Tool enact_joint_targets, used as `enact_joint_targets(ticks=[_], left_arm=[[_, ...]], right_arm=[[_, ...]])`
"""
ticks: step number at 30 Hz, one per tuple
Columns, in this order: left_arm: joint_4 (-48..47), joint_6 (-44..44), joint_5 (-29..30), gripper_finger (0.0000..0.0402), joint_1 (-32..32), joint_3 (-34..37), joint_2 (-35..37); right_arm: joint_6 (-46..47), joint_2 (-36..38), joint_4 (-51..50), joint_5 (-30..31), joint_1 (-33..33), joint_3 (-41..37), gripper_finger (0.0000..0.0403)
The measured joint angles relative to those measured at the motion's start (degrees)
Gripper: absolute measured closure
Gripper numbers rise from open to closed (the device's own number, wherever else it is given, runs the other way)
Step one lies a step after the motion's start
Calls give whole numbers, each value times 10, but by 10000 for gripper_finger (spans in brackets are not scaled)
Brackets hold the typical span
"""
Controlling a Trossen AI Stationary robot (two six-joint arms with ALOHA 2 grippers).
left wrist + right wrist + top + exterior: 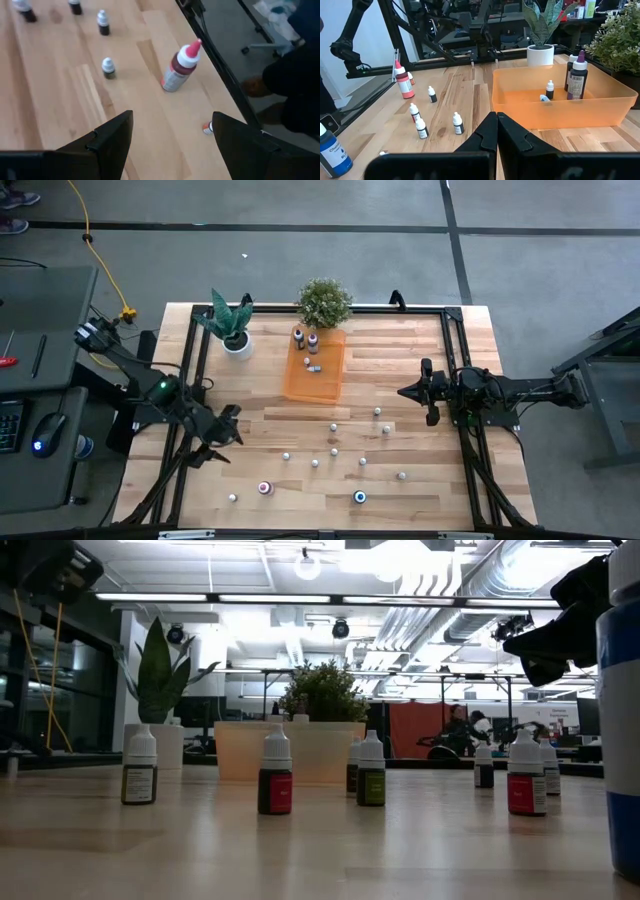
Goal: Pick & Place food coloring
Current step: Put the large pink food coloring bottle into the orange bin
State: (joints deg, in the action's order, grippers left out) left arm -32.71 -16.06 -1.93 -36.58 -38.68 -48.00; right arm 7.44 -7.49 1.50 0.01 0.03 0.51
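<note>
Clearly, with the left gripper (172, 145) part open short of the red-bodied food coloring bottle (179, 68) and the right gripper (496, 131) pressed together near the orange tray (315, 366), the upright bottle could be toppled by a skewed descent.

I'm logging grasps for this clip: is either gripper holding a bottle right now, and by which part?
Nothing is held. The left gripper is open above bare table, short of the red bottle. The right gripper is shut and empty.
</note>
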Motion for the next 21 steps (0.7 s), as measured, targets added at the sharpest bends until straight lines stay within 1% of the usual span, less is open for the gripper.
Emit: enact_joint_targets(ticks=[3, 7, 10, 13, 16, 18, 21], left_arm=[[38, 11, 1, 133, -7, 8, -17], [60, 29, 13, 133, -7, 10, -50], [76, 38, 8, 133, -7, 10, -69], [76, 38, -2, 133, -9, 10, -85], [74, 38, -1, 134, -30, 10, -90], [73, 38, 15, 134, -47, 10, -91], [73, 39, 60, 134, -66, 10, -94]], right_arm=[[0, 0, 0, 0, 0, 0, 402], [0, 0, 0, 0, 0, 0, 402], [0, 0, 0, 0, 0, 0, 402], [0, 0, 0, 0, 0, 0, 402], [0, 0, 0, 0, 0, 0, 402], [0, 0, 0, 0, 0, 0, 402], [0, 0, 0, 0, 0, 0, 402]])
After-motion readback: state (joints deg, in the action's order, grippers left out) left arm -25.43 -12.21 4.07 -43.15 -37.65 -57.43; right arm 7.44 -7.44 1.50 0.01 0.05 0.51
